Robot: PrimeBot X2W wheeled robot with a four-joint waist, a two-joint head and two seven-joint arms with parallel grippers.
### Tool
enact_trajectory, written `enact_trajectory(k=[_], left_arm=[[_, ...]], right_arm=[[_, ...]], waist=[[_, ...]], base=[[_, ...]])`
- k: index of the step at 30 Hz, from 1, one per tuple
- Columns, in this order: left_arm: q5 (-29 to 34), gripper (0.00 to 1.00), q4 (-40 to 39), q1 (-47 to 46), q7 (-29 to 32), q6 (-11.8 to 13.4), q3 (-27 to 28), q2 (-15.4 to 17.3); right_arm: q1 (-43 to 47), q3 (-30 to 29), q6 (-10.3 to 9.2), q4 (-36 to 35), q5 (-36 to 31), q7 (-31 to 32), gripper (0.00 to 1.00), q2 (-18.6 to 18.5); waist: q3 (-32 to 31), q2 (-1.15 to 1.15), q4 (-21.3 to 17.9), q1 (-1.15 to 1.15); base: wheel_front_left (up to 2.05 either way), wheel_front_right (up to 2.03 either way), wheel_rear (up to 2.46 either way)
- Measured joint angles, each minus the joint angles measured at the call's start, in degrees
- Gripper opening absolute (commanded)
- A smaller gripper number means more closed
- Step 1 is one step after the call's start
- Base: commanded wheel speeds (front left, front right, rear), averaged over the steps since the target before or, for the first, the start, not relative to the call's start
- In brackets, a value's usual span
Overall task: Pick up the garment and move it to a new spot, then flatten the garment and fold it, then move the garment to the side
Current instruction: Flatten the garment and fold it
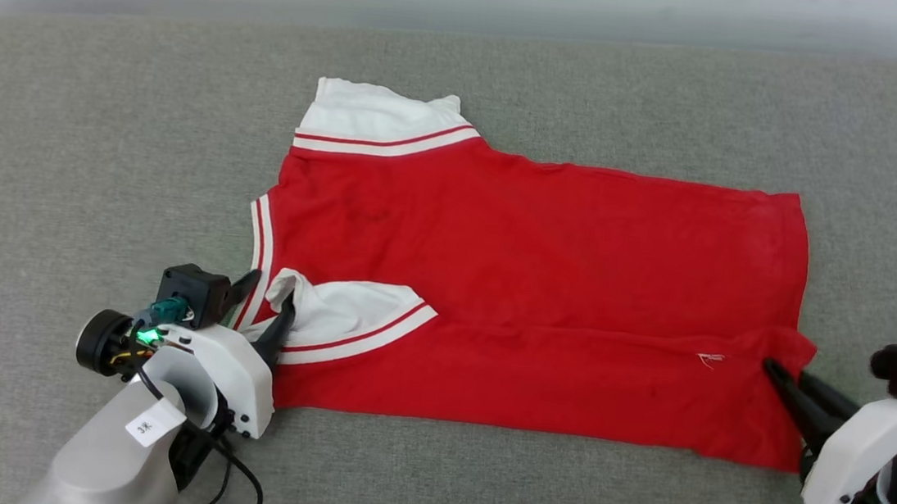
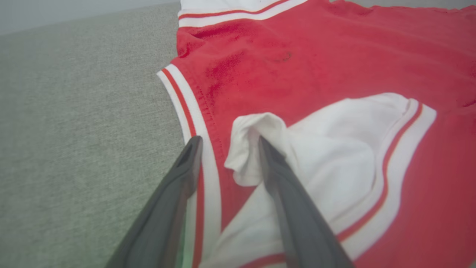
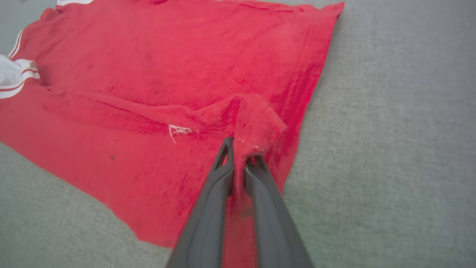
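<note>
Status, near side: my left jaws stand part open over the collar end of the garment and grip nothing. One fingertip sits by the striped neck trim, the other beside a raised peak of the near sleeve. My right jaws are closed tight on a pinch of red cloth at the hem corner. The garment lies across the middle of the worktop, plain red side up. Its near long edge is turned inward as a strip, with the near sleeve on top.

Procedure, as I judge it: the step in hand is the lengthwise fold.
- Lower the hem corner in line with the strip, then part the right jaws.
- Withdraw both arms low and straight back, so that no fingertip drags the fold.
- Press the sleeve peak flat before folding again.

Limits: layers inside the right pinch cannot be counted. Cloth under the strip is covered. The far sleeve is rumpled at its end, and its underside is hidden.
</note>
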Motion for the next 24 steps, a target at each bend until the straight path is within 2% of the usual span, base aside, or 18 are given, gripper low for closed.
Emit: enact_trajectory(k=[4, 11, 19, 24], left_arm=[[-0.6, 1.00, -0.2, -1.1, -0.4, 0.0, -0.3, 0.6], [-0.5, 1.00, -3.5, -3.5, 0.6, 0.0, -2.1, 3.6], [-7.4, 1.00, -12.7, -8.9, 15.9, 0.0, -8.8, 9.4], [-14.7, 1.00, -18.3, -11.0, 29.5, 0.0, -14.3, 12.7]], right_arm=[[0.5, -2.9, -0.01, -0.6, 0.0, -2.8, 1.00, -0.1], [3.8, -7.2, -0.01, -4.0, -0.7, -4.2, 1.00, -0.1], [7.1, -11.7, -0.01, -7.8, -3.8, -2.1, 1.00, 1.2], [8.4, -13.5, -0.01, -9.1, -5.3, -1.1, 1.00, 2.6]], waist=[[-1.5, 0.00, 0.9, 0.00], [-4.4, 0.00, 2.3, -0.01], [-6.1, 0.00, 4.0, -0.02], [-6.2, 0.00, 4.2, -0.02]], base=[[0.00, 0.00, 0.00], [0.00, 0.00, 0.00], [0.00, 0.00, 0.00], [0.00, 0.00, 0.00]])
